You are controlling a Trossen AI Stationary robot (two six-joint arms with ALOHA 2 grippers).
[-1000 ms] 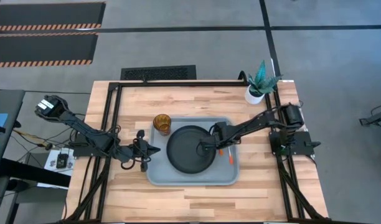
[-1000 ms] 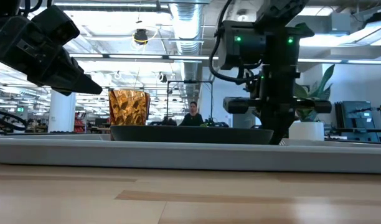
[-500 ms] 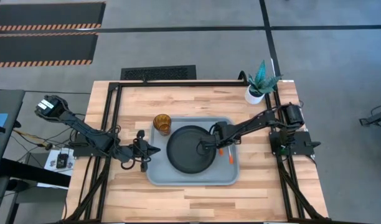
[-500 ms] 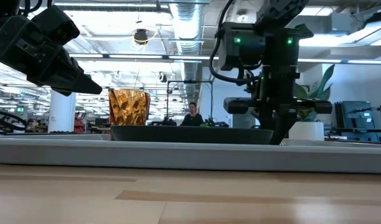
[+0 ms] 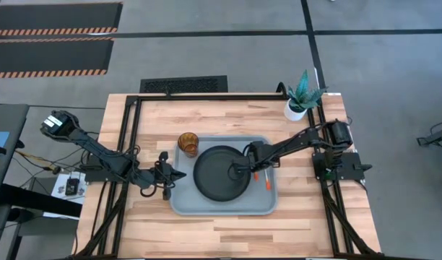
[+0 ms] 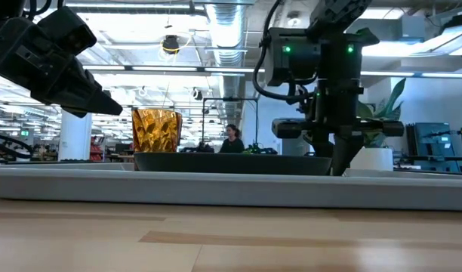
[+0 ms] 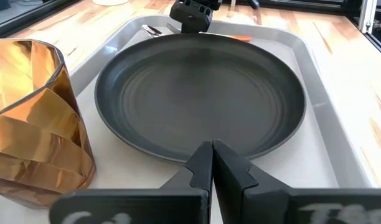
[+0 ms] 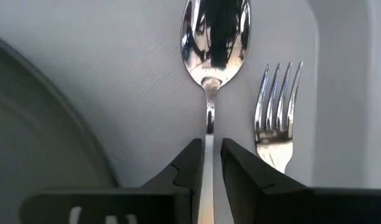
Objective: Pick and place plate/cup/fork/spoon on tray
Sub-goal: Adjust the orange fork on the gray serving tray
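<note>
One spoon (image 8: 212, 46) handle sits between right pincer (image 8: 207, 163) fingers.

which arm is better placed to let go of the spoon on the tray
The right. Its gripper straddles the spoon handle beside the fork; the left gripper sits shut above the tray's left edge.

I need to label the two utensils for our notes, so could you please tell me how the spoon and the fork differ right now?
The spoon ends in a rounded, mirror-like bowl, while the fork ends in four thin tines. The spoon's handle runs between the right gripper's fingers, while the fork lies free beside them. The spoon lies nearer the plate, the fork nearer the tray's rim. Both are silver metal, lying parallel on the tray.
</note>
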